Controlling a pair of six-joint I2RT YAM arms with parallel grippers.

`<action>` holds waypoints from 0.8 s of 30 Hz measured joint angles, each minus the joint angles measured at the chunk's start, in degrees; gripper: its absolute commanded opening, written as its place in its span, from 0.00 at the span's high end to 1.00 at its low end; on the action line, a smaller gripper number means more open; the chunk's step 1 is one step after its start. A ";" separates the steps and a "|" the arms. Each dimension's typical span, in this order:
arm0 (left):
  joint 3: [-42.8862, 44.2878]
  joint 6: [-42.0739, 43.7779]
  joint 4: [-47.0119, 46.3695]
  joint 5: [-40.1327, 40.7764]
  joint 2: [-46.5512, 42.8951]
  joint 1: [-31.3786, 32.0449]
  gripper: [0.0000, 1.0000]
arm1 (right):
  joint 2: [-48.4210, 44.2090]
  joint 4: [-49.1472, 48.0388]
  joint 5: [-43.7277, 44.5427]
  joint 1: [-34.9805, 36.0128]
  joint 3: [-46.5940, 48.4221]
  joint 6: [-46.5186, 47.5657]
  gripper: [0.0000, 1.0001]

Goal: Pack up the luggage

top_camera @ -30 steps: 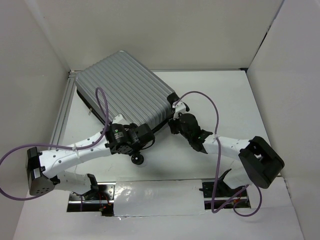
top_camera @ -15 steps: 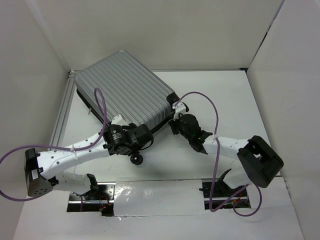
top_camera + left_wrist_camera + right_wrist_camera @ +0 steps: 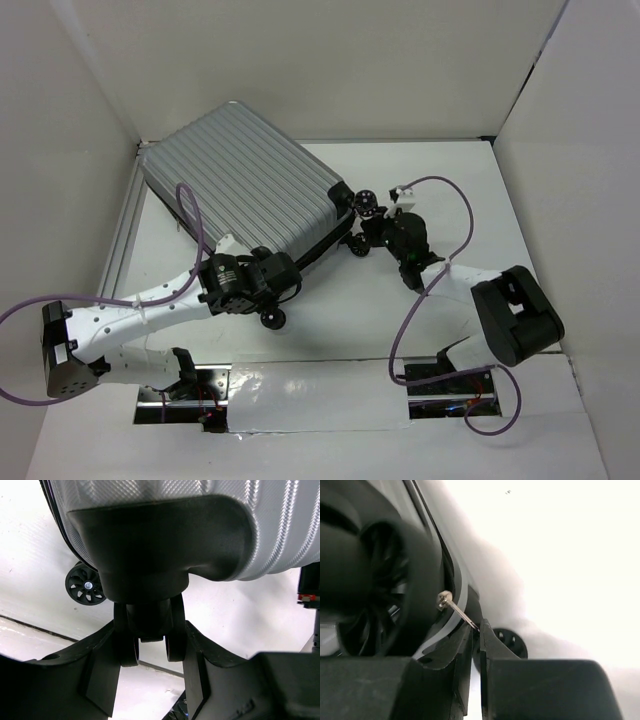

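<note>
The luggage (image 3: pixel 240 180), a closed silver ribbed suitcase, lies at the table's back left. My left gripper (image 3: pixel 278 288) is at its near corner. In the left wrist view the fingers (image 3: pixel 197 645) press both sides of a black twin wheel (image 3: pixel 127 647) under the shell (image 3: pixel 280 525). My right gripper (image 3: pixel 368 232) is at the right corner, beside two wheels (image 3: pixel 366 200). In the right wrist view its jaws (image 3: pixel 479 627) are pinched on the tip of a thin metal zipper pull (image 3: pixel 455 609) beside a blurred wheel (image 3: pixel 380 590).
An aluminium rail (image 3: pixel 125 220) runs along the table's left edge behind the luggage. White walls close in the back and both sides. A loose-looking wheel (image 3: pixel 273 318) shows just below my left gripper. Purple cables (image 3: pixel 440 190) loop over both arms.
The right gripper has closed on the zipper pull and moved up and to the right. The luggage has shifted only slightly left, with the left gripper still on its wheel.
</note>
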State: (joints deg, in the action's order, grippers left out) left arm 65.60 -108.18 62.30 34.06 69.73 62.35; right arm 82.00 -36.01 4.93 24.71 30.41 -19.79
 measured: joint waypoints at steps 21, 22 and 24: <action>-9.90 21.03 -4.55 0.83 -14.51 -0.44 1.00 | 6.95 -2.80 -35.87 -14.14 6.05 20.81 0.69; -10.54 21.53 -4.57 1.03 -15.69 -0.61 1.00 | 6.95 -1.16 -37.79 -13.92 6.29 22.99 0.67; -11.47 22.82 -4.24 0.96 -17.99 -1.38 1.00 | 6.95 2.19 -41.22 -13.46 6.64 26.82 0.65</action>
State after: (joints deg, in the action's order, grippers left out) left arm 54.13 -85.36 58.06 35.03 51.75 60.97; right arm 88.95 -33.82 -36.29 11.25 37.06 7.03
